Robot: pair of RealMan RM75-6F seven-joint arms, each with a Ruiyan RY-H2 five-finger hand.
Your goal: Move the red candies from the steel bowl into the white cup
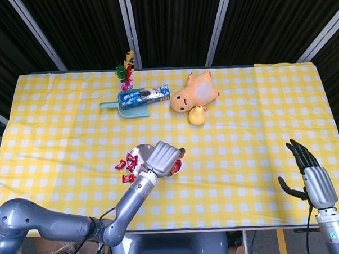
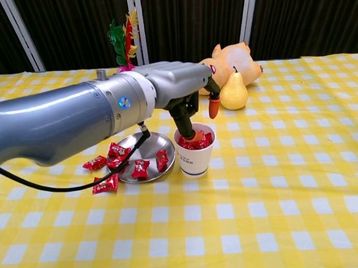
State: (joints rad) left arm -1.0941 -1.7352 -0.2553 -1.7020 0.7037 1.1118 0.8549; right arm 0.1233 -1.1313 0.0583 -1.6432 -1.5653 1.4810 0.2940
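Head view. Left hand [image 1: 164,157] hangs directly over the white cup [image 1: 177,166], covering most of it; only a sliver of rim and red contents shows at its right edge. The steel bowl [image 1: 138,152] lies just left of the hand, with red candies [image 1: 131,160] in it and two more on the yellow checked tablecloth [image 1: 57,137] beside its left rim. Right hand [image 1: 310,174] rests apart at the table's near right corner, fingers straight and spread, holding nothing. At the far side lie a teal dustpan [image 1: 129,108] carrying a blue packet [image 1: 145,95], an orange plush toy [image 1: 194,94], a pear [image 1: 196,115] and a feathered ornament [image 1: 124,69].

Chest view. Left hand [image 2: 186,89] is above the white cup [image 2: 195,156], fingers spread, one dark finger reaching down among the wrapped candies heaped in the cup; nothing is visibly pinched. The steel bowl [image 2: 149,141] stands touching or just beside the cup's left, holding several red candies [image 2: 140,168], with two on the cloth near its rim.
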